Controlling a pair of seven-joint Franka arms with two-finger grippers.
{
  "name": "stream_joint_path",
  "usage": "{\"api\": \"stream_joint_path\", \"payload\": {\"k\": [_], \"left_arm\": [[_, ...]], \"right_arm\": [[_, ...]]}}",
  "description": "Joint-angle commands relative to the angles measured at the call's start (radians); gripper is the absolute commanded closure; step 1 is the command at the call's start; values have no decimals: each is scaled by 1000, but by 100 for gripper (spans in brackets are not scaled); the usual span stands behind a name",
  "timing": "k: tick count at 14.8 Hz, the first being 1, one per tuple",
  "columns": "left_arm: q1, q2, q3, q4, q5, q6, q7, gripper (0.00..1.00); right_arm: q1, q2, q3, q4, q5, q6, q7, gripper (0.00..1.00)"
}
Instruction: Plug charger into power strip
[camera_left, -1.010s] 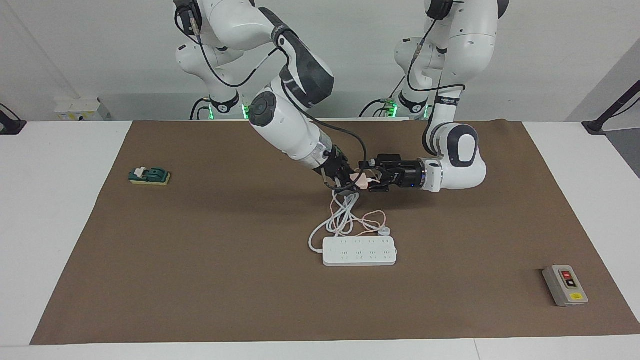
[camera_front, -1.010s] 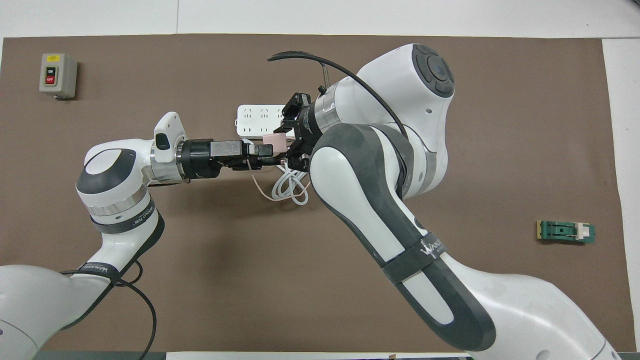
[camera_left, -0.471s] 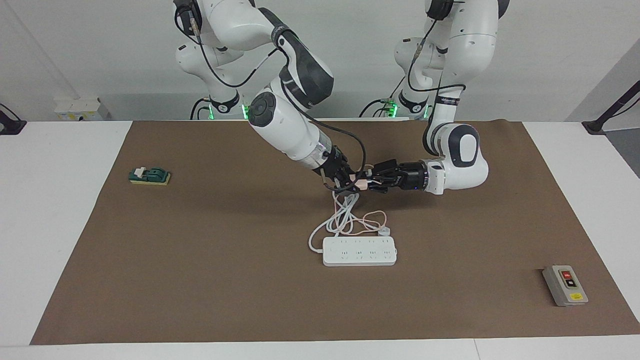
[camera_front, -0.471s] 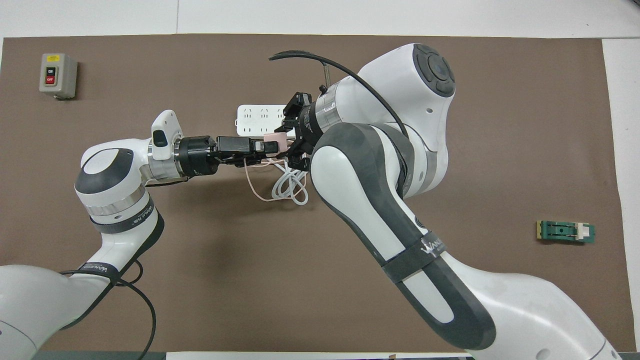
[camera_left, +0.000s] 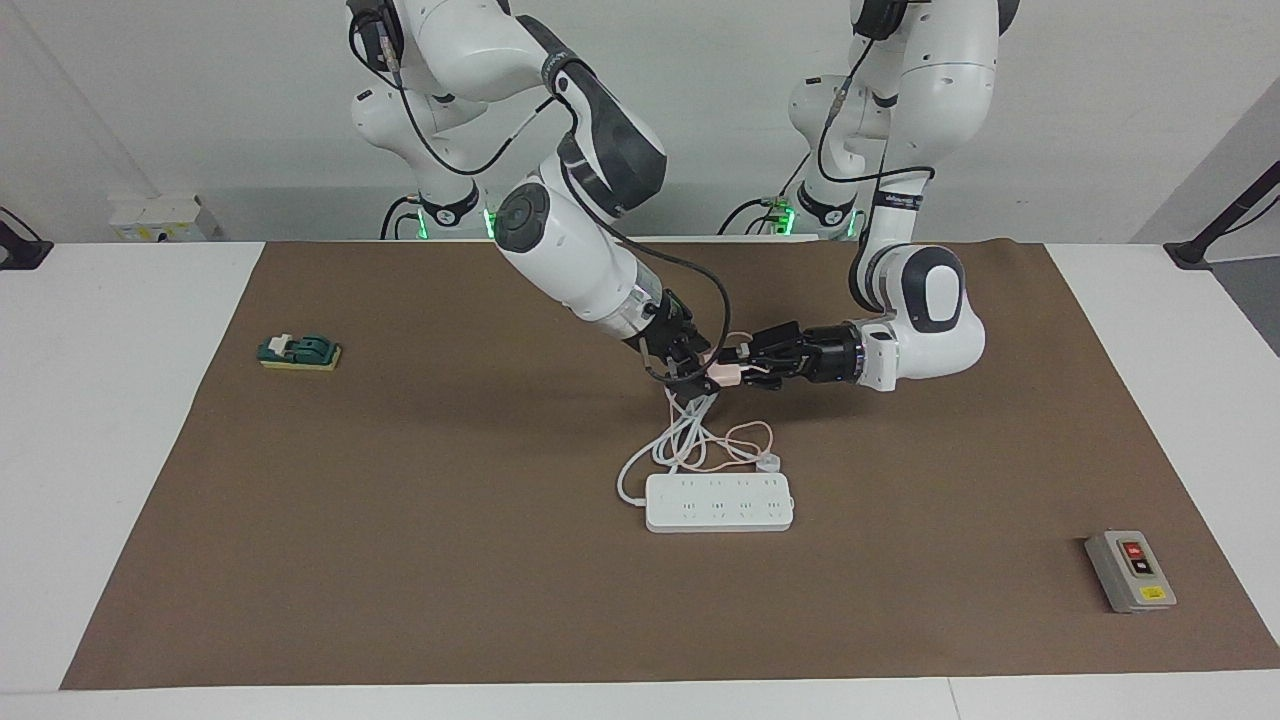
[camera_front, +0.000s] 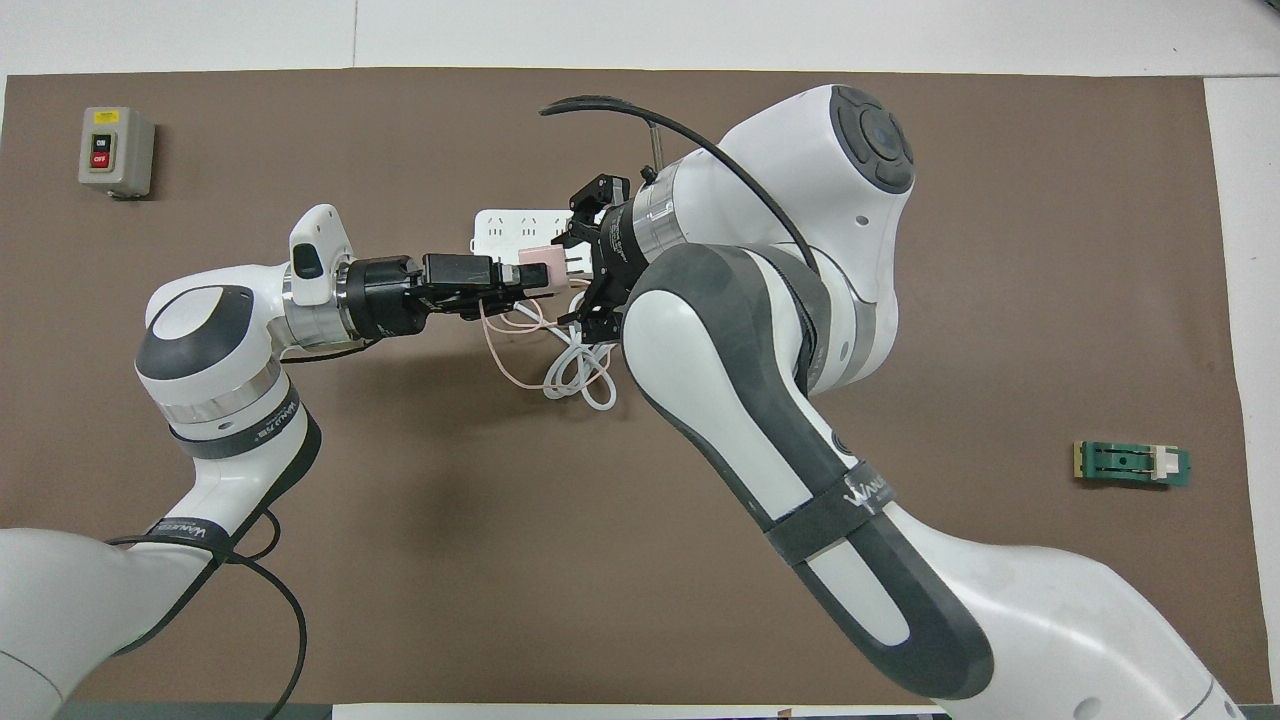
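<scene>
The pale pink charger (camera_left: 727, 374) (camera_front: 535, 275) is held in the air over the coiled cords, between my two grippers. My left gripper (camera_left: 742, 370) (camera_front: 518, 279) is shut on it. Its metal prongs point at my right gripper (camera_left: 697, 362) (camera_front: 585, 262), which is open and just apart from the charger. The thin pink cable (camera_left: 747, 441) (camera_front: 497, 350) hangs down to the mat. The white power strip (camera_left: 720, 502) (camera_front: 508, 231) lies flat on the mat, farther from the robots than the grippers. The arms partly hide it in the overhead view.
The strip's thick white cord (camera_left: 682, 440) (camera_front: 580, 372) lies coiled under the grippers. A grey box with red and black buttons (camera_left: 1130, 571) (camera_front: 115, 150) sits toward the left arm's end. A small green block (camera_left: 299, 352) (camera_front: 1132, 464) sits toward the right arm's end.
My left gripper turned at the wrist, closed on the charger and drew it a little out of my right gripper. The prongs now show between them. The pink cable shifted with it.
</scene>
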Motion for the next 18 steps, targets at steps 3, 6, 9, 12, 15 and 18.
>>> {"api": "stream_joint_path", "payload": {"k": [3, 6, 9, 12, 15, 18], "left_arm": [[63, -17, 5, 49, 107, 19, -54, 90], [97, -21, 8, 81, 256, 19, -53, 90], [106, -14, 10, 150, 461, 39, -57, 91], [97, -7, 10, 240, 722, 119, -73, 100], [71, 46, 4, 369, 1066, 167, -56, 100], [5, 77, 4, 416, 1198, 220, 66, 100]], "right_arm": [[-12, -8, -11, -3, 7, -17, 26, 0], [-81, -31, -15, -1, -2, -52, 20, 0], [-182, -47, -13, 48, -11, -150, -51, 0], [-274, -47, -15, 118, -60, -271, -185, 0], [-331, -48, -18, 146, -154, -357, -426, 0], [-374, -86, -15, 146, -296, -405, -735, 0]]}}
